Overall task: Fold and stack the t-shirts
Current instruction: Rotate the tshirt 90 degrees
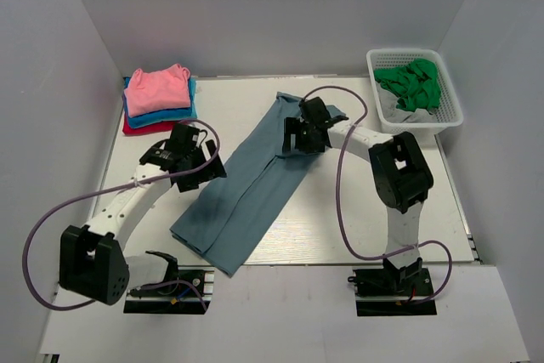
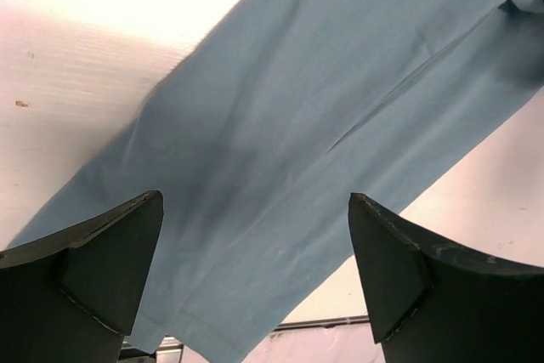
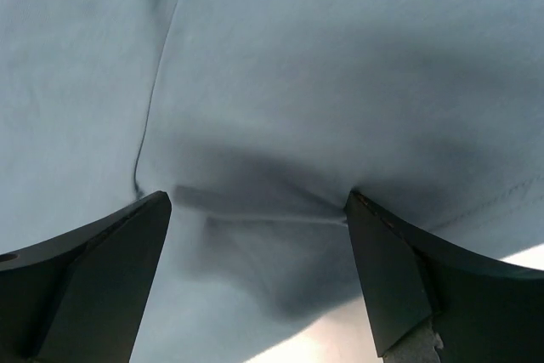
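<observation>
A large slate-blue t-shirt (image 1: 246, 201) lies folded into a long strip, running diagonally across the table from back right to front left. My left gripper (image 1: 204, 163) hovers open at the strip's left edge, near its middle. The left wrist view shows the shirt (image 2: 323, 108) beyond the spread jaws of the left gripper (image 2: 255, 210), with nothing between them. My right gripper (image 1: 299, 138) is open, low over the strip's far end. In the right wrist view the cloth (image 3: 297, 65) fills the frame and creases slightly between the wide jaws of the right gripper (image 3: 255, 201). Pink, bright blue and red t-shirts (image 1: 157, 95) sit folded in a stack at the back left.
A white mesh basket (image 1: 449, 99) at the back right holds green cloth (image 1: 412, 82) and some grey cloth. Grey walls close in the white table (image 1: 340, 235) on three sides. Purple cables loop beside both arms.
</observation>
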`<state>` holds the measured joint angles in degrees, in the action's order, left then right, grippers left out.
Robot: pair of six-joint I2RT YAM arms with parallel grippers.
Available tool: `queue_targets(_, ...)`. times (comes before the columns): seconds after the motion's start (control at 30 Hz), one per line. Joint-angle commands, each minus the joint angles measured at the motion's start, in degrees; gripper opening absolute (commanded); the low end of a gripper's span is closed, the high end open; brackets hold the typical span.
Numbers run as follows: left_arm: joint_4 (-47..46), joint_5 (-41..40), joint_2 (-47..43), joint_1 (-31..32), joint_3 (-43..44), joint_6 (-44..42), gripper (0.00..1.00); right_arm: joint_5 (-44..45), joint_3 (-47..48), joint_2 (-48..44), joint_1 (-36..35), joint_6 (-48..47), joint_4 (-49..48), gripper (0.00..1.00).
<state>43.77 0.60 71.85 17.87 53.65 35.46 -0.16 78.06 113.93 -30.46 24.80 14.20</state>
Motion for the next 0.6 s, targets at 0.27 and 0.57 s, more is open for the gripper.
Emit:
queue_targets(0.27,-5.35,1.94,0.56,-0.03,-4.07,1.37,1.0,-2.52,26.94,20.53,12.0,-4.38,13.32,0.9)
queue_targets(0.57,-14.04,9.07,5.14,1.12,-11.36,0.75,1.0,-5.64,44.73,25.13,12.36,-19.08,12.44,0.9)
